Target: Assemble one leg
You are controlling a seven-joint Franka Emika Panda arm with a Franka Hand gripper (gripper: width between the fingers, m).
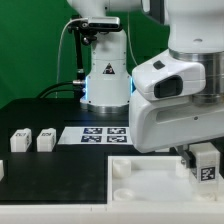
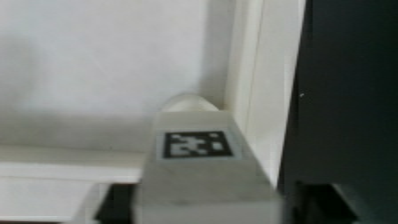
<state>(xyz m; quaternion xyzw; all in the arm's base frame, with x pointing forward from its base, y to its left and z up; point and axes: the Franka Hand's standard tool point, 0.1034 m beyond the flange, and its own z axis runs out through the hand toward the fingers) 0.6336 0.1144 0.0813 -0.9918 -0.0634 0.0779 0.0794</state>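
The hand [image 1: 202, 166] is closing around the leg [image 1: 207, 168], a small white block with a black-and-white square tag facing the camera. In the exterior view the leg stands upright at the exterior view's right, low over the right end of a flat white panel [image 1: 150, 178] that lies on the black desk [image 1: 50, 185]. Whether its lower end touches the panel cannot be told from that view.

In the wrist view the leg [image 2: 199, 170] fills the middle, with its tag clearly visible and a dark finger [image 2: 118, 204] at either side. Just past its far end sits a rounded socket [image 2: 192, 103] in the panel's corner, close against a raised rim [image 2: 249, 80], with dark desk beyond the rim.

Well apart, toward the exterior view's left, two more small white blocks [image 1: 20, 141] stand side by side on the desk. The marker board [image 1: 105, 133] lies between them and the arm's base [image 1: 105, 80].
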